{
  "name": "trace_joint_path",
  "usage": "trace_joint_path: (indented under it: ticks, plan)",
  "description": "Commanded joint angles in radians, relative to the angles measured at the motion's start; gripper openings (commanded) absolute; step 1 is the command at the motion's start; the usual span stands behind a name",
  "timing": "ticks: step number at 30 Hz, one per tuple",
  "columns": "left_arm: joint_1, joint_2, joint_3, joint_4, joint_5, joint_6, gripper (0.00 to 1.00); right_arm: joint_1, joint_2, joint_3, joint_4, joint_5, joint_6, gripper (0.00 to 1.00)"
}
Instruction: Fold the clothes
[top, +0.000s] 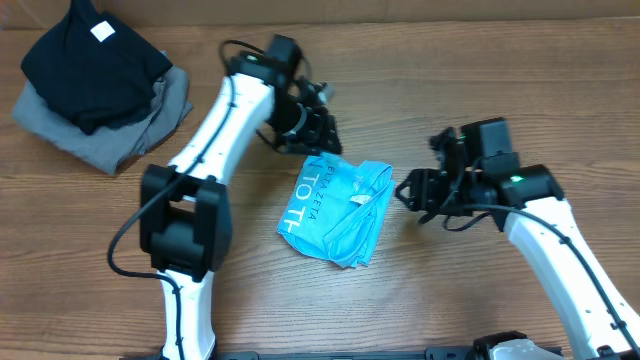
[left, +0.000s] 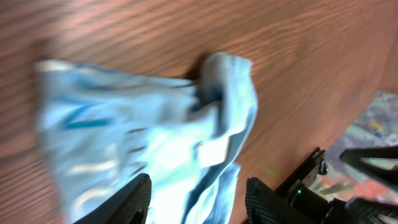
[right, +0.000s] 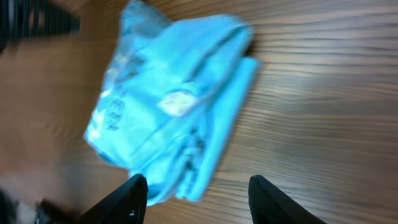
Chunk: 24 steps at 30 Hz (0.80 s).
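Note:
The light sky-blue T-shirt (top: 338, 212) lies folded into a small bundle at the middle of the table, white lettering on its left part and a small white tag on top. It also shows in the left wrist view (left: 143, 134) and the right wrist view (right: 174, 112). My left gripper (top: 322, 128) is open and empty, just above the bundle's far edge; its fingers (left: 198, 200) frame the cloth. My right gripper (top: 408, 192) is open and empty, just right of the bundle; its fingers (right: 198, 198) are apart by the shirt's right edge.
A black folded garment with a white tag (top: 95, 62) lies on a grey folded garment (top: 110, 128) at the table's far left corner. Bare wooden tabletop (top: 420, 290) surrounds the shirt.

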Motion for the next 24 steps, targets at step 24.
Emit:
trace_joint_path:
  ticks: [24]
  plan:
    - [0.086,-0.018,0.02,-0.234,-0.401,0.188,0.36,0.283,0.341,0.028,0.169,0.237,0.26,0.51]
